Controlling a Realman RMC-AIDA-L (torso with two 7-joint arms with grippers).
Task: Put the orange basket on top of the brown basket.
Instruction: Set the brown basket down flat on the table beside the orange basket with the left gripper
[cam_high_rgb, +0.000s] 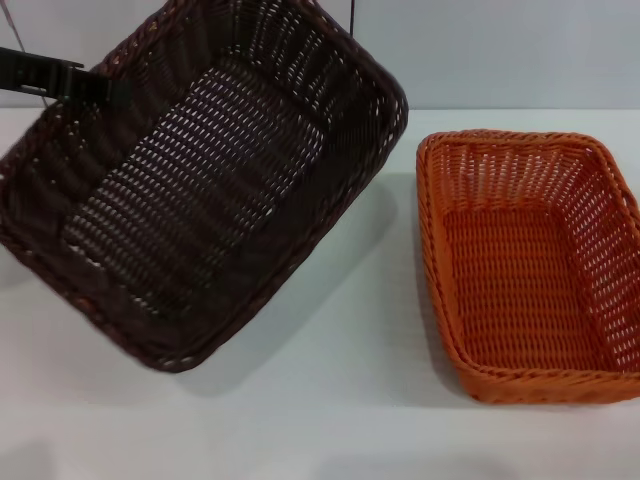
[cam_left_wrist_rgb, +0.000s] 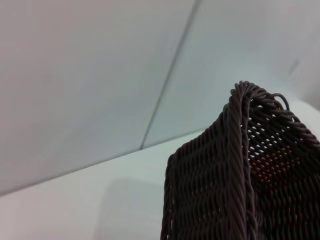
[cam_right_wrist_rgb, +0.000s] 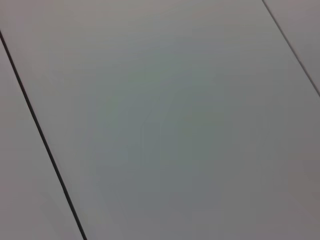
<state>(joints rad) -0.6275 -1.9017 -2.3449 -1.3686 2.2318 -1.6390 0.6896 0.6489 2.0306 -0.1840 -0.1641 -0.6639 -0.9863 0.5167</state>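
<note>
1. Nearest to me on the white table (cam_high_rgb: 330, 420) sits the orange basket (cam_high_rgb: 530, 265), on my right side, flat on its base with the open side up and nothing in it.
2. Beside it on my left is the brown basket (cam_high_rgb: 200, 180). It is tilted and looks lifted off the table, with a shadow beneath it. A clear gap separates the two baskets.
3. At the far left rim of the brown basket, my left gripper (cam_high_rgb: 95, 82) shows as a dark arm meeting the weave. It appears to be clamped on that rim, holding the basket up.
4. The left wrist view shows only a corner of the brown basket close up, with orange glimpsed through the weave.
5. My right gripper is out of sight; its wrist view shows a blank panel only.
6. I judge the orange basket light and fairly stiff, with an open weave. The braided rim at a short end looks the surest place to pinch.
</note>
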